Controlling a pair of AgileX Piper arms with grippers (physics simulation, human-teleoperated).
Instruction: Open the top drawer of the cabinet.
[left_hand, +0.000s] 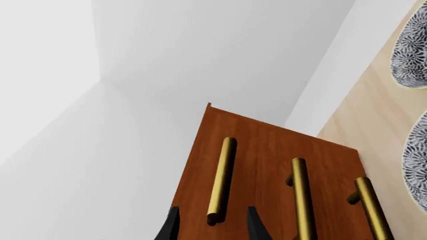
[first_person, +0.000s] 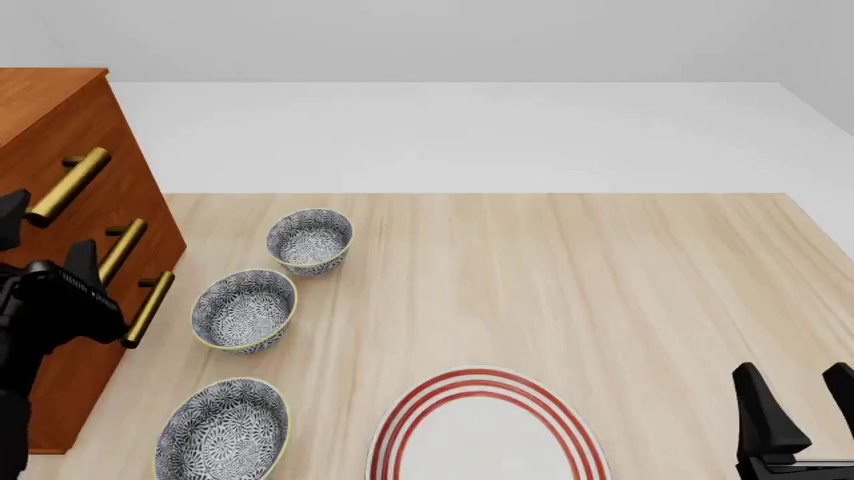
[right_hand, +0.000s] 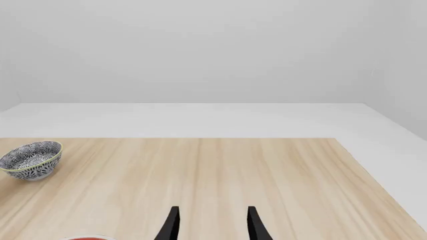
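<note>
The cabinet (first_person: 40, 100) stands at the table's left edge, with three brass bar handles on its front. The top drawer (first_person: 123, 178) looks flush with the two below it. Its handle (first_person: 67, 185) is the uppermost. My left gripper (first_person: 47, 238) is open at that handle's near end. In the left wrist view its fingertips (left_hand: 172, 226) flank the end of the top handle (left_hand: 222, 177) without touching it, with the drawer front (left_hand: 203, 160) behind. My right gripper (first_person: 801, 415) is open and empty at the table's front right, and it also shows in the right wrist view (right_hand: 213, 224).
Three patterned bowls (first_person: 310, 240), (first_person: 244, 308), (first_person: 223, 430) sit in a row just right of the cabinet. A white plate with red rings (first_person: 487, 430) lies at the front middle. The far bowl (right_hand: 31, 159) shows in the right wrist view.
</note>
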